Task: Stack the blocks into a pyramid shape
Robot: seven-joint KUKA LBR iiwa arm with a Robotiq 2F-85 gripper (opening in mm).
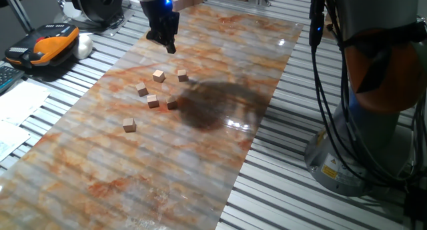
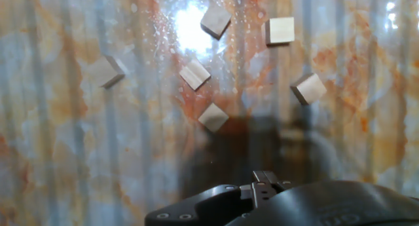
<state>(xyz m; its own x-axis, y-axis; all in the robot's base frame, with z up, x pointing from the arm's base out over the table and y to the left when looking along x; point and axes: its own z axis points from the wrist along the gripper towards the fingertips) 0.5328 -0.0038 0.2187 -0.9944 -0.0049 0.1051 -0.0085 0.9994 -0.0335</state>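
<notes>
Six small light-brown wooden blocks lie loose and apart on the marbled table top, none stacked. In the fixed view they are at the back left [image 1: 158, 75], back right [image 1: 182, 75], left [image 1: 141, 89], middle [image 1: 153, 101], right [image 1: 172, 103] and front left, apart from the rest [image 1: 129, 125]. The hand view shows them from above: [image 2: 215, 21], [image 2: 279, 31], [image 2: 308, 88], [image 2: 195, 74], [image 2: 213, 117], [image 2: 107, 72]. My gripper [image 1: 164, 43] hangs well above the table, roughly over the right block. Its fingers are shut and hold nothing. The hand view also shows the hand's black body [image 2: 281, 203].
The marbled board [image 1: 200, 157] lies on a slatted metal table [image 1: 280, 163]. An orange and black device [image 1: 47, 45] and papers [image 1: 20, 110] lie at the left. The arm's grey base [image 1: 360, 150] and cables [image 1: 327, 90] stand at the right.
</notes>
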